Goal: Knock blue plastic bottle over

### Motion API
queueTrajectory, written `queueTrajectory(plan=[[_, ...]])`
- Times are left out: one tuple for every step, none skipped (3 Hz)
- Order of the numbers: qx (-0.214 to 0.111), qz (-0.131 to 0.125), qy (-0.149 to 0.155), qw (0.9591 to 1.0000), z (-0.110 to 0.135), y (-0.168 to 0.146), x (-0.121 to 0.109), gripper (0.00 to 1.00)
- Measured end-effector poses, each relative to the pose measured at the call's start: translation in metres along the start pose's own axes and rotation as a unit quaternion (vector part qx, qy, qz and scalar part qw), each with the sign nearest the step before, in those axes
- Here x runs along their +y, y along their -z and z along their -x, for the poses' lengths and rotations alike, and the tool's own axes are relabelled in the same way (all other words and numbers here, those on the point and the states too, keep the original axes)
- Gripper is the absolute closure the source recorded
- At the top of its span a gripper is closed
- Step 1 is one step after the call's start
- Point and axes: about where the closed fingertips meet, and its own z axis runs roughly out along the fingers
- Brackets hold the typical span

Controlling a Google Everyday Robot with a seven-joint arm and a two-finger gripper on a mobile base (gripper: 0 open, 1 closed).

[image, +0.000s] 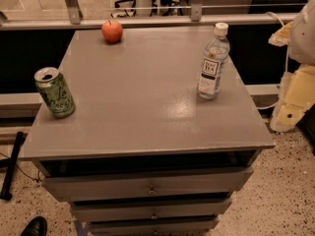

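The blue plastic bottle (213, 62) stands upright on the right side of the grey tabletop (142, 102). It is slim and clear, with a white cap and a white label with dark print. My arm comes in at the right edge of the view. The gripper (290, 109) hangs beyond the table's right edge, to the right of the bottle and a little lower. There is a clear gap between it and the bottle.
A green soda can (54, 92) stands open near the table's left edge. A red apple (112, 31) sits at the far edge. The table is a cabinet with drawers (147, 185) in front. A rail (147, 21) runs behind it. A shoe (34, 226) shows at bottom left.
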Motion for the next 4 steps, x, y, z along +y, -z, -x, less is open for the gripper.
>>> queueTrajectory(plan=[[0.000,0.000,0.000,1.0000,0.000,0.000,0.000,0.00],[-0.042,-0.015,-0.015,0.9989,0.000,-0.014,-0.025,0.00],[-0.124,-0.043,-0.060,0.9895,0.003,-0.048,-0.079,0.00],[-0.195,-0.058,-0.108,0.9730,0.005,-0.071,-0.120,0.00]])
